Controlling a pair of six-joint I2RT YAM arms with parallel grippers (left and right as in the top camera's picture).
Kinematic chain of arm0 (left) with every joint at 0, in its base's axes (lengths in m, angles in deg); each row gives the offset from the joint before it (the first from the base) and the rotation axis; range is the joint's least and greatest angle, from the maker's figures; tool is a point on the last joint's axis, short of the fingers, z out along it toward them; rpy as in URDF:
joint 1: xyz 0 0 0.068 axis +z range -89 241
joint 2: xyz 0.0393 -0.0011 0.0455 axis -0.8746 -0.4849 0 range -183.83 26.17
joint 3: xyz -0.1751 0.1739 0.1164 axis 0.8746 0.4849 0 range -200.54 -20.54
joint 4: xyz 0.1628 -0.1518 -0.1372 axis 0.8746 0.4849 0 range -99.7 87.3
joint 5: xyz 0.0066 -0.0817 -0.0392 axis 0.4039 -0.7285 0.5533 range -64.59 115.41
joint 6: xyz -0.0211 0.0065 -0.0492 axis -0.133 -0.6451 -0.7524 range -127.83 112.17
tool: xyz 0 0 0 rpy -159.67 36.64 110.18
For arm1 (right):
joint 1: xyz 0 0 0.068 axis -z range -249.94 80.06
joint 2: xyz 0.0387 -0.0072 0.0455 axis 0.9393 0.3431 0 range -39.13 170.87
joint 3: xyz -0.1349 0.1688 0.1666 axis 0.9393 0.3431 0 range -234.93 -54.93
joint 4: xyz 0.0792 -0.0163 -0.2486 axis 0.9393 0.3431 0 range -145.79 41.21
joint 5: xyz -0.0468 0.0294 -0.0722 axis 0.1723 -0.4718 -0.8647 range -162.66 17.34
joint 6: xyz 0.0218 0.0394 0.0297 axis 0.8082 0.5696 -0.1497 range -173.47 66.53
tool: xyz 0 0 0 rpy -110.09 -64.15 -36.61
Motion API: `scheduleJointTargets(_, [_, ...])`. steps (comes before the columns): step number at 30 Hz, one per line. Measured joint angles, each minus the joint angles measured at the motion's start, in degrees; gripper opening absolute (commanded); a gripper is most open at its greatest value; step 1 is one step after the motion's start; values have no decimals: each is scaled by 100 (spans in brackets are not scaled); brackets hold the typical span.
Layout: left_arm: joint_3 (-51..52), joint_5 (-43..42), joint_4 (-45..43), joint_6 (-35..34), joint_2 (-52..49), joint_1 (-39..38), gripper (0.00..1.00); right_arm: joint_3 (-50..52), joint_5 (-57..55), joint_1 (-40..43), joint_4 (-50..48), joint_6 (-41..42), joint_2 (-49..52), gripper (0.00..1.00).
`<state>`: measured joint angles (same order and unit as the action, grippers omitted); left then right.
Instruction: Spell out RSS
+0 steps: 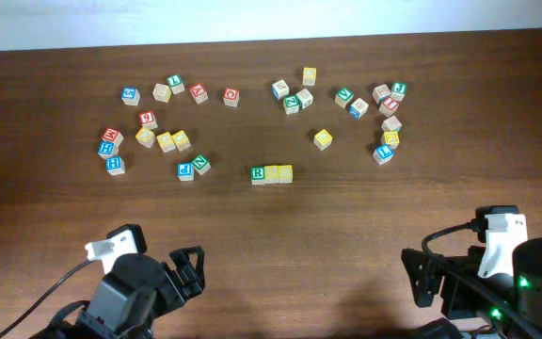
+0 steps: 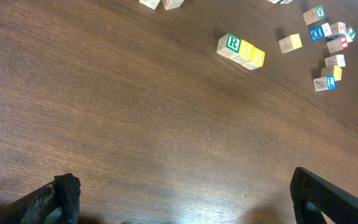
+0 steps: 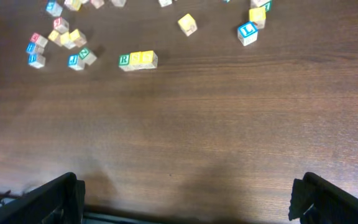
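RSS (image 1: 271,173) sat in a neat row near the middle of the table (image 1: 346,235), its three blocks touching side by side. Other letter blocks (image 1: 166,142) lay scattered farther back. The left gripper (image 1: 188,268) and right gripper (image 1: 420,273) hung at the front, fingers spread wide, holding nothing.

Dark wood surface (image 1: 280,245) with loose letter cubes (image 1: 166,141) scattered along the back, clumped at both ends, one yellow cube (image 1: 323,139) sitting alone.

Green R on the pale cube (image 2: 232,43); blue L on the blue-bordered cube (image 3: 247,30) (others unreadable).
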<state>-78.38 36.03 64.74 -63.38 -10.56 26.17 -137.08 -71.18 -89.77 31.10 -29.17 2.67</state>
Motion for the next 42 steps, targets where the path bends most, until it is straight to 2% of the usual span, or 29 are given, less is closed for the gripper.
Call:
scheduleJointTargets(12, [0, 0, 0, 0, 0, 0, 99, 0, -28, 933, 2, -2, -431, 98])
scheduleJointTargets(18, [0, 0, 4, 0, 0, 0, 99, 98, -411, 1322, -90, -20, -697, 98])
scheduleJointTargets(25, [2, 2, 15, 0, 0, 0, 99, 1268, -439, 1574, -1416, -780, -1556, 98])
scheduleJointTargets(32, [20, 37, 17, 0, 0, 0, 99, 3174, 581, 1897, -3517, -2227, -2503, 98])
scheduleJointTargets(39, [22, 37, 15, 0, 0, 0, 99, 4819, 1185, 1906, -5254, -2643, -3084, 98])
scheduleJointTargets(42, [22, 37, 15, -2, 0, 0, 99, 5261, 1314, 1906, -5663, -2684, -3366, 98])
